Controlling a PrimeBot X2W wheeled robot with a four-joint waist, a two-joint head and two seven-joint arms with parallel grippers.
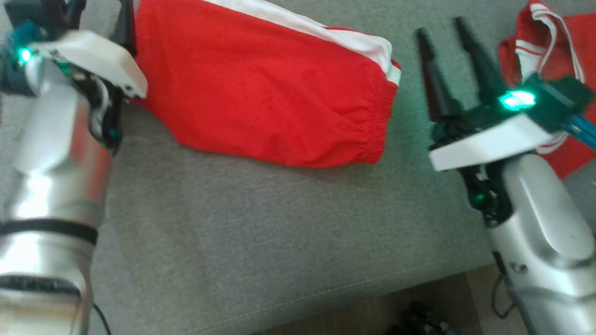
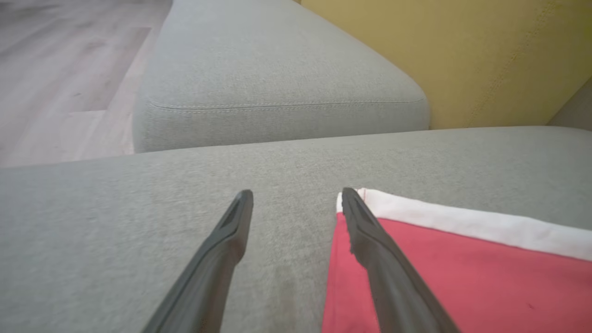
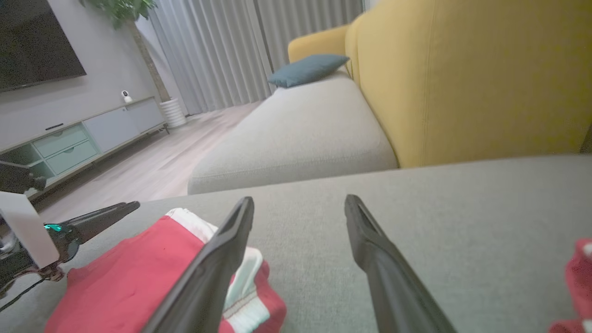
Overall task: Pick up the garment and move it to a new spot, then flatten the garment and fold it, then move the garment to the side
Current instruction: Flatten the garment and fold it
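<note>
The garment [image 1: 265,88] is a pair of red shorts with a white side stripe, lying folded and flat on the grey sofa seat [image 1: 260,232]. In the left wrist view my left gripper [image 2: 296,194] stands open at the garment's [image 2: 444,277] white-edged corner; one finger lies over the red cloth, the other over bare cushion. Nothing is between the fingers. My right gripper [image 1: 442,32] is open to the right of the elastic waistband, clear of the cloth. In the right wrist view it [image 3: 298,199] points over bare cushion, with the garment [image 3: 129,277] at the lower left.
A second red and white garment [image 1: 554,46] lies crumpled at the far right, behind my right wrist. The seat's front edge [image 1: 372,288] drops to wooden floor. A yellow backrest [image 3: 462,78] rises behind another grey seat cushion [image 3: 300,134].
</note>
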